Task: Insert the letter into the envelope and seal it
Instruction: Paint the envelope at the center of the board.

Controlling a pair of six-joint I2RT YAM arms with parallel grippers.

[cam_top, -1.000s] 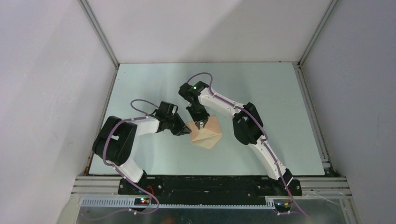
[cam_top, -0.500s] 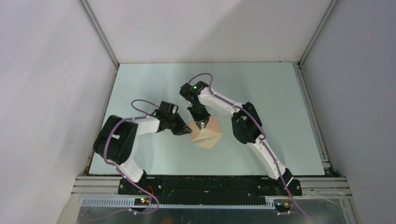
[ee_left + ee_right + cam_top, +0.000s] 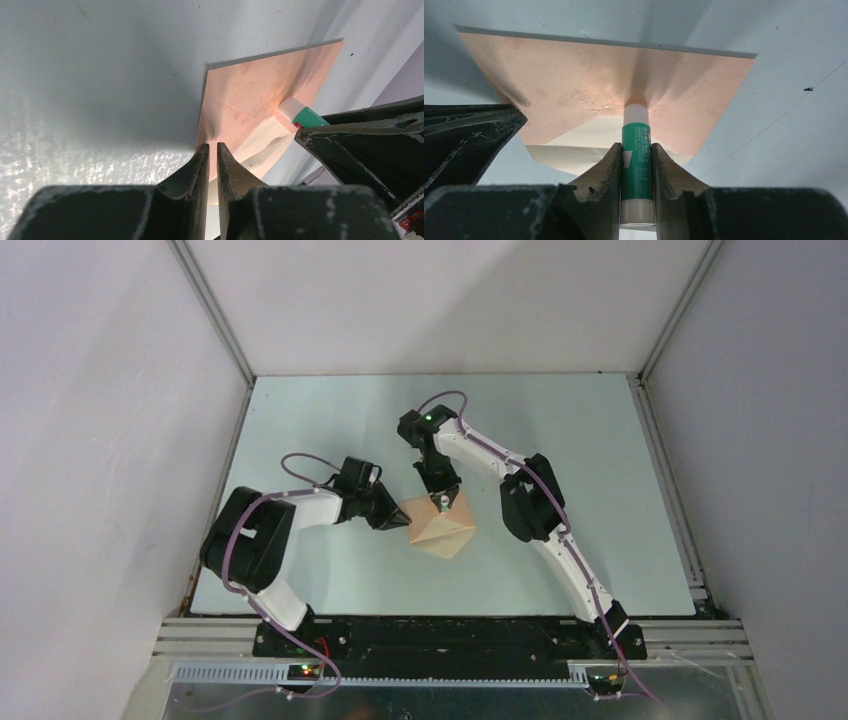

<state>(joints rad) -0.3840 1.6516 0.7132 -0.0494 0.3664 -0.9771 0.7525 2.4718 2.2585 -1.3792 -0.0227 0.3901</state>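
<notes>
Since the frame one second earlier, the right gripper (image 3: pixel 441 502) is being carried slightly rightward over the envelope (image 3: pixel 445 530), while the left gripper (image 3: pixel 403 523) is being kept in the same place. The envelope is being seen lying on the table (image 3: pixel 560 440) between the two grippers, with its pale cream flap (image 3: pixel 574 145) folded out toward the arms.

A green glue stick (image 3: pixel 636 130) is being pinched between the right fingers (image 3: pixel 611 165). Its white tip is being pressed against the tan paper at the base of the flap, and the paper is being puckered slightly around the contact point.

The left fingers (image 3: pixel 200 165) are being held almost together, with only a thin slit between them. The left edge of the envelope (image 3: pixel 250 95) is being pressed down by them. In the left wrist view, the glue stick (image 3: pixel 302 115) is being shown touching the envelope at its right.
</notes>
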